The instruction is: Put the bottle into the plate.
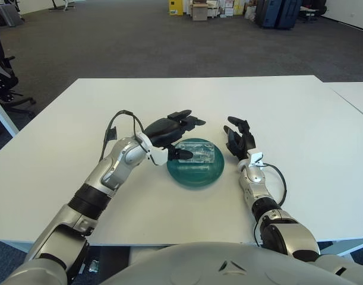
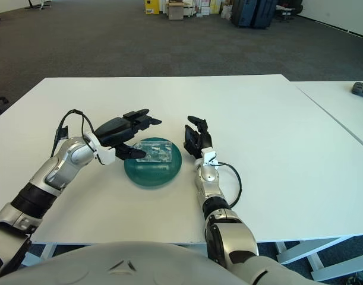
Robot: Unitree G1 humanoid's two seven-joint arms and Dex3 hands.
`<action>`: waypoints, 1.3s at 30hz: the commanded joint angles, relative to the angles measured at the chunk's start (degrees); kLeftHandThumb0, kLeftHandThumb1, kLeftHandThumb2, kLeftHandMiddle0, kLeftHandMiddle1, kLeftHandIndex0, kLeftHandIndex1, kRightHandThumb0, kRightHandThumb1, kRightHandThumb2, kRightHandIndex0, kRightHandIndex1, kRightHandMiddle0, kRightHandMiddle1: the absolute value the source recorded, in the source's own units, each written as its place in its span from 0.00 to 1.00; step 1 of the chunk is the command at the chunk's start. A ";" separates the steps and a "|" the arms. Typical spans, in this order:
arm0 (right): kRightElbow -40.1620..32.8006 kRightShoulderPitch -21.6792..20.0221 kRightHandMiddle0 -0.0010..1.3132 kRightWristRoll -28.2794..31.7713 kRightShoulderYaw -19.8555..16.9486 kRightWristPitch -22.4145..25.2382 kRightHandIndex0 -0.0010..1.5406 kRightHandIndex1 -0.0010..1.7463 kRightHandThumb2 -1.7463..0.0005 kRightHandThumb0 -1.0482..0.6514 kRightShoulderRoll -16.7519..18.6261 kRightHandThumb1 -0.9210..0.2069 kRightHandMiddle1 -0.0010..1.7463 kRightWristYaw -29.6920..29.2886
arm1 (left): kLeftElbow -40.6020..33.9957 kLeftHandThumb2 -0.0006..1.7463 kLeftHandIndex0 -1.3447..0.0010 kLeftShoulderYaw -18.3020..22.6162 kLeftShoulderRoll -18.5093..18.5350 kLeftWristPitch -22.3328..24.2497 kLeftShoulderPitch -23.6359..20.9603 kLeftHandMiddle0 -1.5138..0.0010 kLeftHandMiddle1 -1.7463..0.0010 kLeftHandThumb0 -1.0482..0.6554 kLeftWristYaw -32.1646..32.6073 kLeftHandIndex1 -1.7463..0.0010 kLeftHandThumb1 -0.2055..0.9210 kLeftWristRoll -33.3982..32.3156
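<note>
A clear plastic bottle (image 1: 201, 154) lies on its side in the teal plate (image 1: 196, 172) at the middle of the white table. My left hand (image 1: 180, 135) hovers at the plate's left rim, fingers spread above the bottle and thumb low beside it, holding nothing. My right hand (image 1: 239, 141) shows just right of the plate, fingers relaxed and open.
The white table (image 1: 300, 119) stretches wide on all sides of the plate. A second white table (image 2: 347, 98) stands at the right with a dark object (image 2: 362, 89) on it. Office chairs (image 1: 3, 77) stand far left, boxes and cases at the room's back.
</note>
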 commanded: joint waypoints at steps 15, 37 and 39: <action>4.49 4.00 0.09 0.52 -0.24 1.60 0.36 0.02 0.61 0.21 1.01 0.00 0.53 -0.42 | 21.93 0.50 0.96 24.48 -17.80 -7.14 -0.54 0.69 0.97 0.26 6.58 0.52 1.00 -36.09; 4.78 3.73 0.07 1.57 -1.36 1.57 0.35 0.01 0.60 0.23 0.75 0.00 0.53 1.73 | 40.92 0.56 1.00 29.00 -17.39 -18.50 -2.33 0.82 1.00 0.14 6.00 0.65 1.00 -34.99; 4.74 3.75 0.07 1.73 -1.48 1.55 0.35 0.01 0.60 0.23 0.80 0.00 0.53 1.96 | 41.49 0.56 1.00 28.63 -17.28 -19.28 -2.06 0.82 1.00 0.14 6.72 0.67 1.00 -33.72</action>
